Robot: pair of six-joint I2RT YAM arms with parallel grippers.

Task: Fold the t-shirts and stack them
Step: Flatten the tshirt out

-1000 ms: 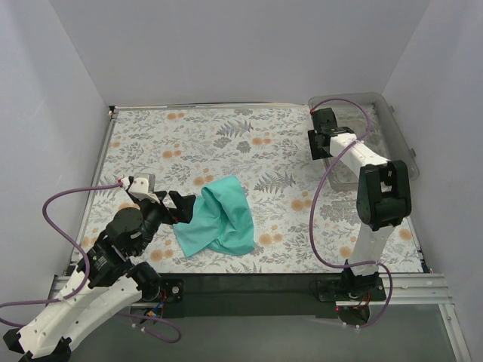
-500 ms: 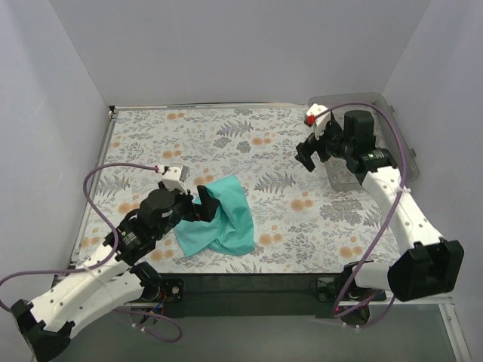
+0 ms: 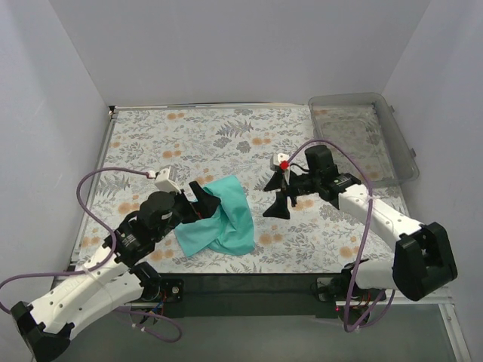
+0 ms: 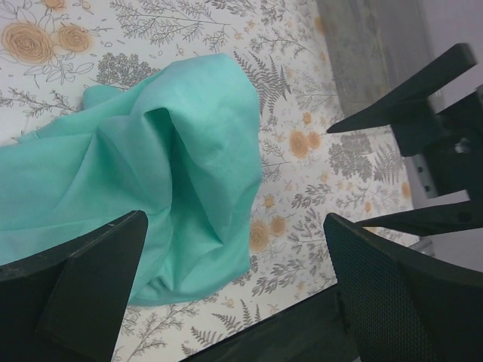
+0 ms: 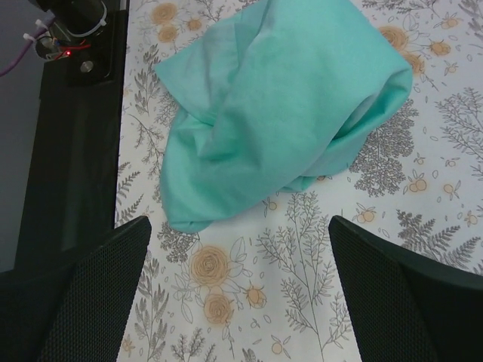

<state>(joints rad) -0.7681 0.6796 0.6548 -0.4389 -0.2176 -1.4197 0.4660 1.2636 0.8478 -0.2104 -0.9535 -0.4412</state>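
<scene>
The right gripper (image 3: 275,197) has swung from the clear bin (image 3: 355,96) toward the left gripper (image 3: 204,202), both spread wide and empty, the crumpled teal t-shirt (image 3: 226,219) lying between them.

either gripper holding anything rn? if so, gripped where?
Nothing is held. The left gripper is open over the t-shirt's edge, not closed on it. The right gripper is open, clear of the fabric.

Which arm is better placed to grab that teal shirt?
Left arm: its jaws stand open at the edge of the t-shirt; the right arm has open jaws apart from it, over tablecloth.
</scene>
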